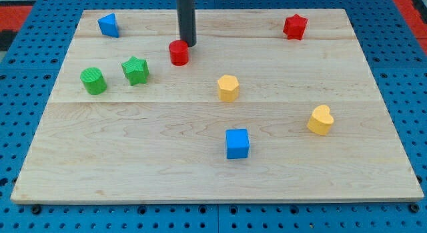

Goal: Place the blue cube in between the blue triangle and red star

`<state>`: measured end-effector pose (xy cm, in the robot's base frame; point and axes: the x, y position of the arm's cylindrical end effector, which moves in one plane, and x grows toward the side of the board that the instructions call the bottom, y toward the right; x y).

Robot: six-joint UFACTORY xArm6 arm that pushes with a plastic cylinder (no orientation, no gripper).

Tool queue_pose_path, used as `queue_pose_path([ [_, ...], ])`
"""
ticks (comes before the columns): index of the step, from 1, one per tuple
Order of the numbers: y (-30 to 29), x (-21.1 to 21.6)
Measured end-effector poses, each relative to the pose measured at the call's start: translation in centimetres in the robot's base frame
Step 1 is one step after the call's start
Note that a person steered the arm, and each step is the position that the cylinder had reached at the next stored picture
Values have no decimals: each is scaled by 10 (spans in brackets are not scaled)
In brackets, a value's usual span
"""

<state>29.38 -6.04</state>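
Tip [189, 45] beside red cylinder [178, 53] — blue cube [237, 143] apart

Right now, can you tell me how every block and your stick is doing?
My tip: touching red cylinder's top-right edge.
Red cylinder: upright.
Blue cube: flat, near bottom, untouched.
Blue triangle: top left corner.
Red star: top right.
Green star, green cylinder: apart, left.
Yellow hexagon: centre.
Yellow heart: right.

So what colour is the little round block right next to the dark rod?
Red. The small red cylinder block sits just left of my tip, seen in the camera view.
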Motion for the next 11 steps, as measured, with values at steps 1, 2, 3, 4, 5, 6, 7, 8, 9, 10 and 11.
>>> queue_pose_path([
  [1, -15, 40],
  [2, 5, 73],
  [3, 8, 152],
  [4, 13, 231],
  [5, 71, 271],
  [6, 114, 259],
  [7, 100, 198],
  [8, 78, 160],
  [9, 33, 150],
  [10, 25, 139],
  [11, 38, 92],
])
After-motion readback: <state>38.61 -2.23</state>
